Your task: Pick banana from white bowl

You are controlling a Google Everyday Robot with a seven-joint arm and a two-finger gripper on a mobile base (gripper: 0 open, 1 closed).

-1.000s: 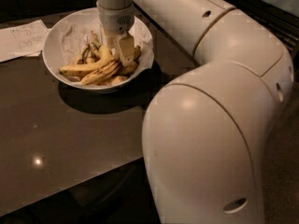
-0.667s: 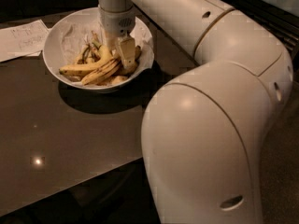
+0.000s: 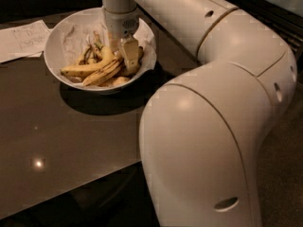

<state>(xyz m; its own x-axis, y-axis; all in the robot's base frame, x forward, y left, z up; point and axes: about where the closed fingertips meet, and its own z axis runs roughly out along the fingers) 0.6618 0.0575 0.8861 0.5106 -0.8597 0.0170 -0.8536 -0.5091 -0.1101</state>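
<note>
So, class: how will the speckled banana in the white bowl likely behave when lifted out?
The banana shows brown streaks, so probably soft and easily bruised. It lies among other bananas in the white bowl, so neighbours may shift. The gripper sits low in the bowl, over the pile.

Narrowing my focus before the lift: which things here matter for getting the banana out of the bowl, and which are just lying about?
For the job: streaked long banana; white bowl holding it; tool, down in the bowl among the bananas.
Just lying about: other bananas in the bowl; handwritten paper sheet beside the bowl; dark table.
</note>
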